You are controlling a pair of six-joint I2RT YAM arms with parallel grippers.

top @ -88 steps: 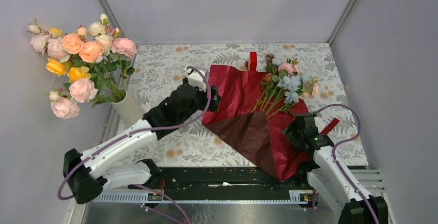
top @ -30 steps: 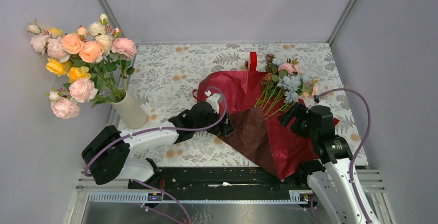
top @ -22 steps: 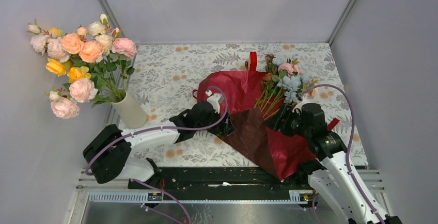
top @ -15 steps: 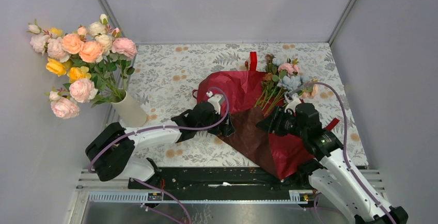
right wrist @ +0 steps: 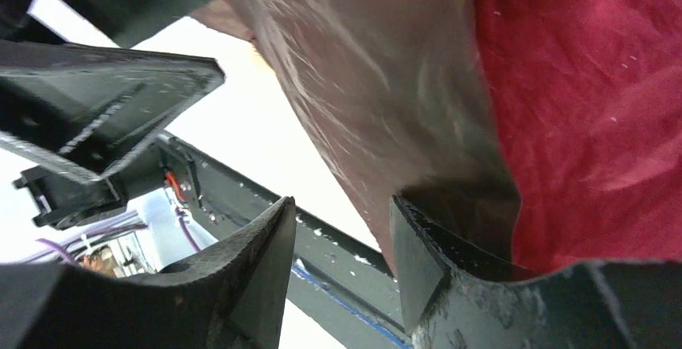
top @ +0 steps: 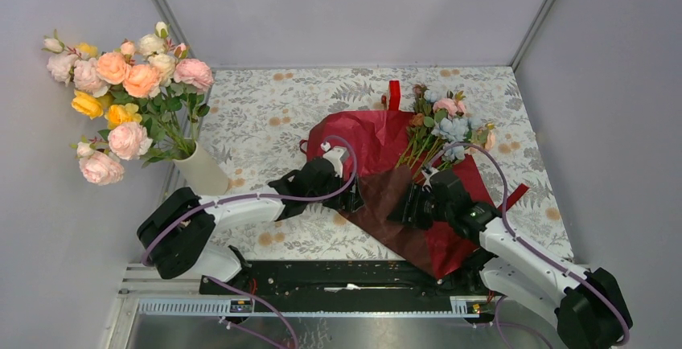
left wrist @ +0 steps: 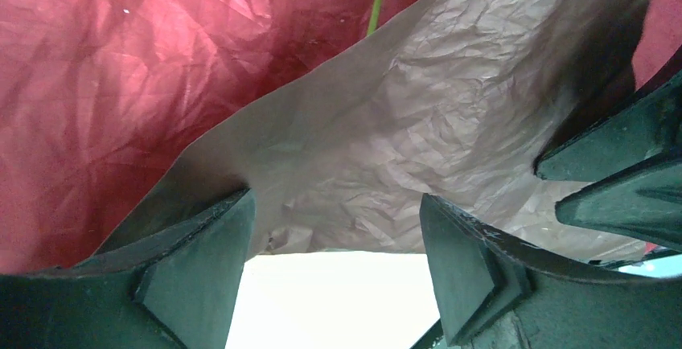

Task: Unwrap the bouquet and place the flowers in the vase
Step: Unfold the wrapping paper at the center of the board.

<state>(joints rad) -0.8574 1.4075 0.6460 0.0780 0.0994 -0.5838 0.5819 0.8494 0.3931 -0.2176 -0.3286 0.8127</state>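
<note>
Left claw [left wrist: 334,244] faces right claw [right wrist: 342,204] at the brown paper flap's [left wrist: 402,124] edge.

Two robot arms, the left arm [top: 233,211] and the right arm [top: 527,254], work at one leaf-patterned surface [top: 265,116], each with two dark fingers, the left fingers [left wrist: 197,273] and the right fingers [right wrist: 241,277], and two purple cables, the left cable [top: 249,198] and the right cable [top: 476,145]. On the surface lie one spread of red wrapping paper [top: 366,144], one small bunch of blue, pink and brown flowers [top: 446,124] and two visible pieces of red ribbon, the far ribbon piece [top: 394,94] and the right ribbon piece [top: 515,196]. One white vase [top: 201,174] holds one large bunch of roses [top: 129,84].
</note>
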